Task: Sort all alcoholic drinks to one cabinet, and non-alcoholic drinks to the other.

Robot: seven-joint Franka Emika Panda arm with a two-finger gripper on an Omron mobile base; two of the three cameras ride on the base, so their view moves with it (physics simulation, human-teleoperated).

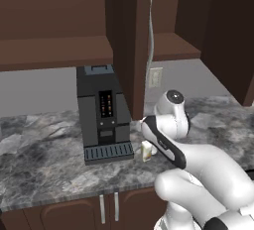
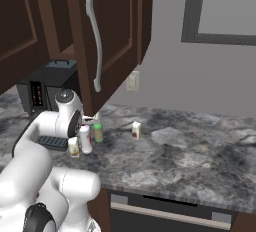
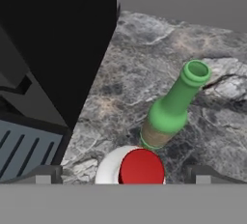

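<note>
This is a home kitchen. Dark brown wall cabinets [image 1: 54, 21] hang over a grey marbled stone countertop [image 2: 190, 161], one door carrying a long curved silver handle [image 2: 95, 46]. A black coffee machine [image 1: 103, 112] stands on the countertop below them. Brown cupboard doors [image 1: 74, 214] sit under the countertop, a wall socket [image 1: 155, 77] is set into the grey wall, and a window frame [image 2: 220, 11] shows beside the cabinets.

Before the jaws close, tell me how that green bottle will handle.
The green bottle stands upright, tall and slim, so it probably tips if nudged high. Its glossy surface looks like glass: likely slippery and breakable. A red-capped white container stands right beside it, so a sideways push may knock that.
</note>
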